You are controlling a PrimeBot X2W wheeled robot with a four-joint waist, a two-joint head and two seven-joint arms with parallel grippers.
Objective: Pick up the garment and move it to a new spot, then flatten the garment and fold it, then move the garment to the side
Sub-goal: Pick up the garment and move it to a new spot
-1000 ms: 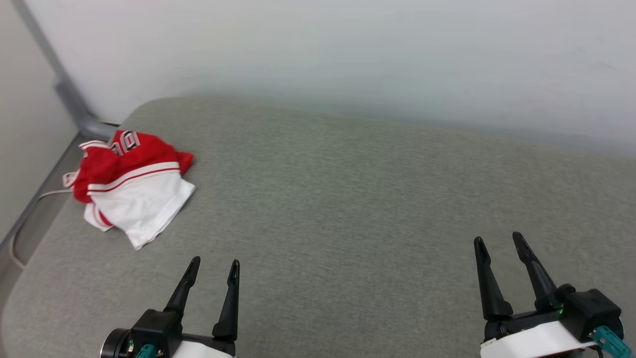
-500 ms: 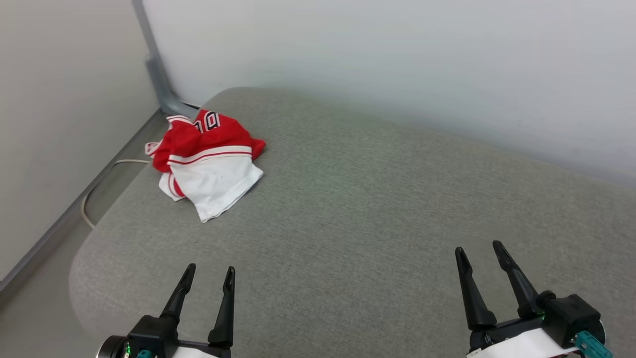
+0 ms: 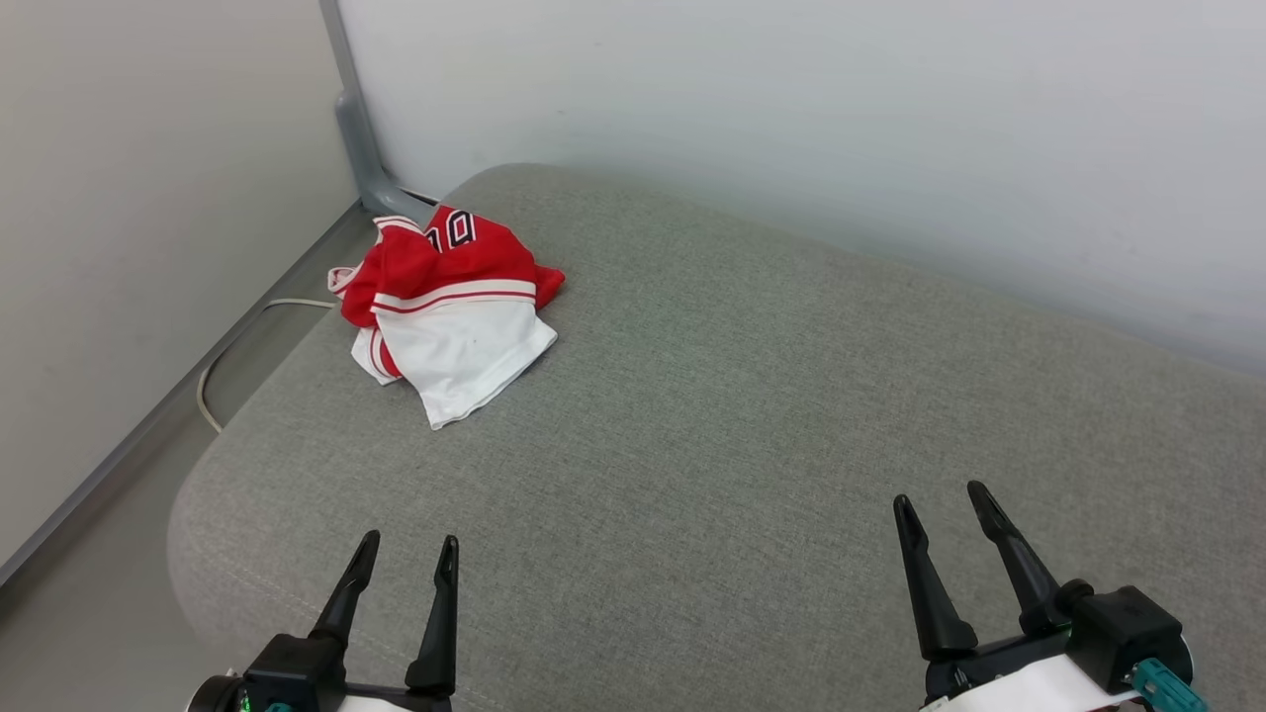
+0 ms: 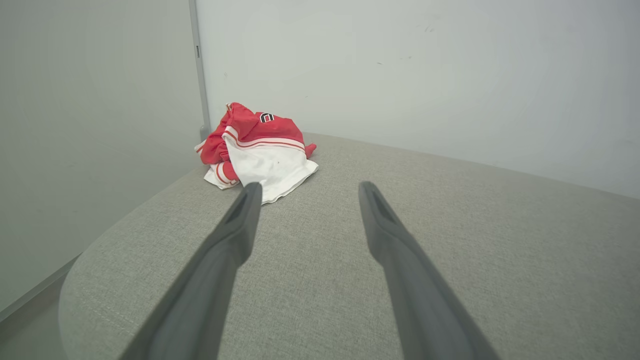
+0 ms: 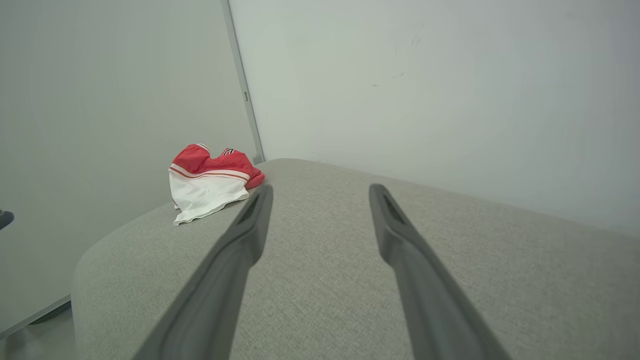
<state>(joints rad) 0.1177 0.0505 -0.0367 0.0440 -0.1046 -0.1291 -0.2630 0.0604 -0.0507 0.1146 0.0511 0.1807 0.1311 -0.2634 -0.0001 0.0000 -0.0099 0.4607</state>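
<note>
Left end effector (image 3: 409,542): nearest you at the lower left, its two dark fingers spread wide with nothing between them, over the front part of the cushion (image 3: 742,415)
Right end effector (image 3: 940,495): at your lower right, fingers likewise wide apart and empty, over bare fabric, well apart from the left one
Cushion: grey woven upholstery with a rounded front-left corner, running back to the wall (image 3: 791,119)
Garment (image 3: 450,307): look to the cushion's far left corner; it lies crumpled in a heap, white part with red-and-white striped trim on the near side, red behind, black white-edged numerals on top, well apart from both end effectors
Cable (image 3: 213,381): pale, curving on the floor left of the cushion
Wall: plain and pale, with a grey upright strip (image 3: 356,129) in the corner just behind the garment
</note>
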